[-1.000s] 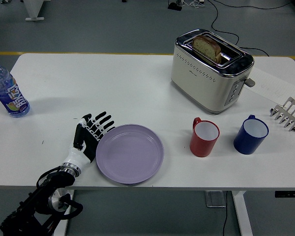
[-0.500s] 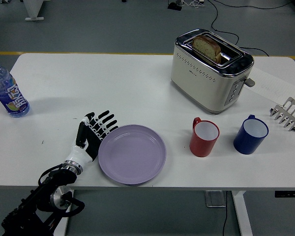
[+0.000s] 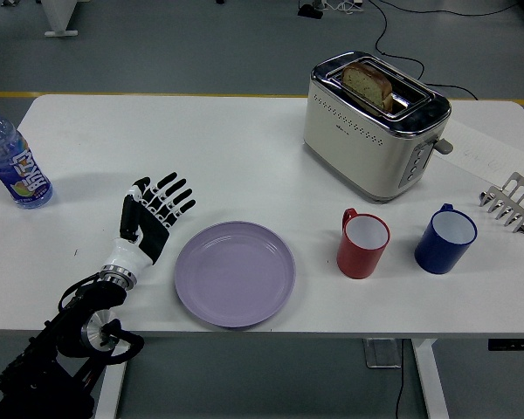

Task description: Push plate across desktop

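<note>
Reaching in from the lower left corner, the robot's left hand [image 3: 150, 221] rests above the white table [image 3: 244, 140] with its black-and-white fingers [image 3: 170, 199] spread wide and holding nothing. Just to the right of that hand, and slightly nearer the table's front edge, lies a lilac plate [image 3: 235, 273], flat and empty; a narrow strip of bare tabletop separates the plate's rim from the hand, so they are not touching. Farther right of the hand, past the plate, stands a red mug [image 3: 362, 243], and beyond it a blue mug [image 3: 445, 238], both upright with handles turned towards the back left. Beyond the hand, towards the far right, a cream toaster [image 3: 374, 125] holds a slice of bread [image 3: 368, 84] in one slot. Left of the hand and a little farther back, near the table's left edge, stands a water bottle [image 3: 12, 162] with a blue cap. At the far right edge sits a small metal rack [image 3: 512, 202].
</note>
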Robot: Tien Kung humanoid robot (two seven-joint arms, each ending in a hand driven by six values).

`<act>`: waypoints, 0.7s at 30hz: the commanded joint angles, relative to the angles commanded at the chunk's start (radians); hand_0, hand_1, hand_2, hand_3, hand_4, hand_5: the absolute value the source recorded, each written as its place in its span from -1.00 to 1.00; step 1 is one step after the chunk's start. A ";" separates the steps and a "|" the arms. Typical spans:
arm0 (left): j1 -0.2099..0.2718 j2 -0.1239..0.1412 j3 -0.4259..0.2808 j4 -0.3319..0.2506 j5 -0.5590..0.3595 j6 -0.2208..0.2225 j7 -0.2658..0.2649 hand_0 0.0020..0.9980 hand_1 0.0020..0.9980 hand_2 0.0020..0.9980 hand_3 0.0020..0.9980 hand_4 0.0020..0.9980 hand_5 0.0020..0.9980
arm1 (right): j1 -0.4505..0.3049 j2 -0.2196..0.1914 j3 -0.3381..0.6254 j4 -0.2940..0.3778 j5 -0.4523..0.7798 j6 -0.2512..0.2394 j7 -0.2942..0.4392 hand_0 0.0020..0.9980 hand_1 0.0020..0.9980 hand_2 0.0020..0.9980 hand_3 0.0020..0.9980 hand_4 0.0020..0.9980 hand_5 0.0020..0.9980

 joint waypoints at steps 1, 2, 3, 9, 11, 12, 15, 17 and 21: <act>0.002 0.000 -0.013 -0.006 0.003 0.003 0.003 0.48 0.51 0.50 0.39 0.00 1.00 | -0.001 0.000 0.000 0.000 0.001 0.000 0.000 0.22 0.13 0.39 0.34 -0.21 0.22; 0.005 0.000 -0.028 -0.012 0.005 0.005 0.005 0.48 0.51 0.50 0.39 0.00 1.00 | -0.002 -0.001 -0.002 -0.001 0.002 0.001 0.001 0.22 0.13 0.39 0.34 -0.21 0.22; 0.007 0.000 -0.042 -0.017 0.007 0.007 0.007 0.48 0.51 0.50 0.39 0.00 1.00 | -0.003 -0.001 -0.003 -0.001 0.004 0.002 0.002 0.22 0.13 0.39 0.34 -0.21 0.22; 0.037 0.045 -0.125 -0.069 0.033 0.011 0.026 0.49 0.49 0.49 0.39 0.00 1.00 | -0.008 -0.001 -0.011 -0.003 0.019 0.005 0.008 0.22 0.12 0.38 0.34 -0.20 0.22; 0.046 0.057 -0.140 -0.083 0.038 0.011 0.030 0.49 0.49 0.47 0.39 -0.01 1.00 | -0.009 -0.001 -0.012 -0.003 0.022 0.005 0.009 0.22 0.12 0.38 0.33 -0.20 0.22; 0.054 0.068 -0.153 -0.095 0.042 0.011 0.033 0.49 0.49 0.47 0.39 -0.01 1.00 | -0.010 -0.001 -0.014 -0.004 0.026 0.006 0.010 0.22 0.12 0.38 0.33 -0.20 0.22; 0.074 0.098 -0.183 -0.124 0.052 0.010 0.040 0.49 0.49 0.47 0.39 -0.01 1.00 | -0.011 -0.001 -0.019 -0.004 0.034 0.009 0.013 0.22 0.12 0.38 0.33 -0.20 0.22; 0.087 0.122 -0.209 -0.140 0.058 0.007 0.047 0.47 0.48 0.46 0.39 -0.01 1.00 | -0.010 -0.001 -0.022 -0.005 0.039 0.011 0.014 0.22 0.12 0.38 0.33 -0.20 0.22; 0.095 0.150 -0.277 -0.143 0.053 0.009 0.070 0.47 0.48 0.46 0.39 -0.01 1.00 | -0.009 0.000 -0.027 -0.006 0.050 0.015 0.017 0.22 0.12 0.38 0.33 -0.20 0.22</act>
